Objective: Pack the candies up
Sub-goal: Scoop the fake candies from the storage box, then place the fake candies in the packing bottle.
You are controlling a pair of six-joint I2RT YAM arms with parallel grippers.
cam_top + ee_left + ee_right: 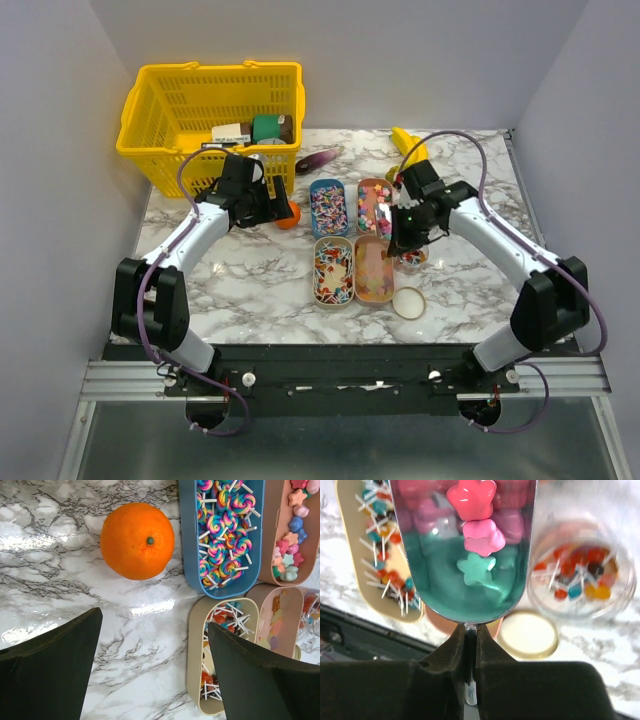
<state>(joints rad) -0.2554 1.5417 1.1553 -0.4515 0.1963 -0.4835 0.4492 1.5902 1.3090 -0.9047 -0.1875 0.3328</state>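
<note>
Candies fill four trays: swirl lollipops in a blue tray (328, 207) (188, 555), star sweets in a pink tray (372, 204) (270, 545), ball lollipops in a beige tray (333, 270) (195, 670) (350, 555), and flat sweets in a peach tray (373, 267) (280, 615). My right gripper (405, 236) (470, 630) is shut on the handle of a metal scoop (435, 575) holding three star candies (482, 535), beside a clear jar (411, 259) (582, 570) partly filled with candies. My left gripper (268, 205) (154, 625) is open and empty over bare marble beside the beige tray.
An orange (288, 215) (137, 540) lies left of the blue tray. The jar's lid (408, 301) (527, 635) lies near the front. A yellow basket (150, 150) with items stands back left. A banana (408, 148) and a purple object (318, 160) lie at the back.
</note>
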